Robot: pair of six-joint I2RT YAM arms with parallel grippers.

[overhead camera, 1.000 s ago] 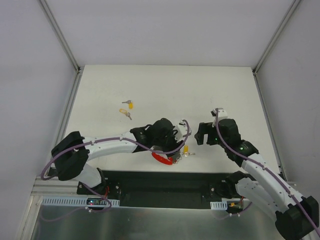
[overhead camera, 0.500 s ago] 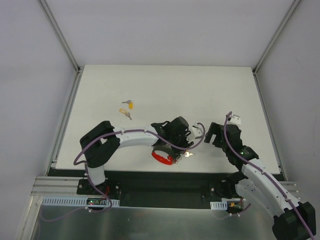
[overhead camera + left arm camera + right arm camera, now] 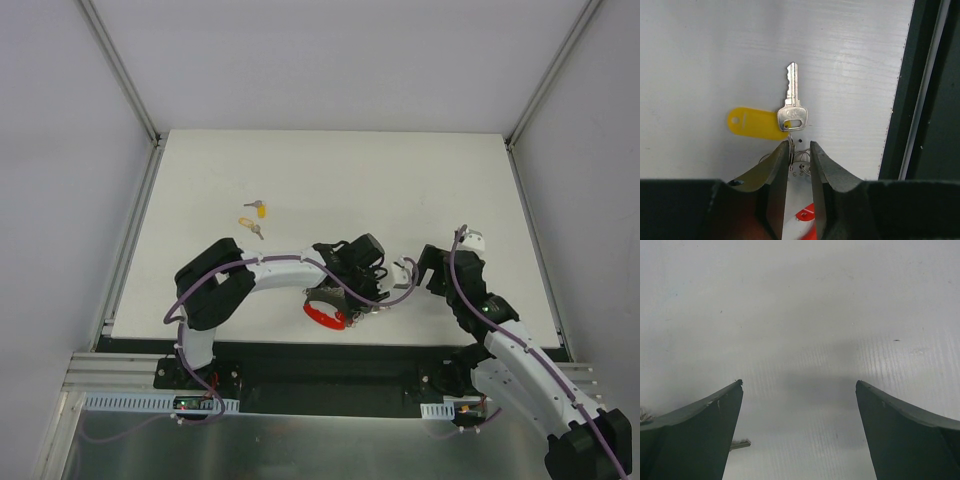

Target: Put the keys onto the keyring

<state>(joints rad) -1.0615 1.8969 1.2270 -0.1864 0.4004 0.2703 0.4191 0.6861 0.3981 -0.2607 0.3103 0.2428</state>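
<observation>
Left claw (image 3: 800, 145) is closing on one key (image 3: 792, 102); two keys (image 3: 261, 211) lie well apart.

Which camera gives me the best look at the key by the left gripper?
Left wrist: the key and its yellow tag lie sharp and whole just beyond the left gripper. Top external shows only a tiny glint; right wrist shows at most a metal sliver at its edge.

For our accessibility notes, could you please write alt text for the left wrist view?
A silver key with a yellow tag lies on the white table, blade pointing away, just past the left gripper, whose dark fingers nearly close on its small wire ring. A bit of the red keyring shows between them.
</observation>
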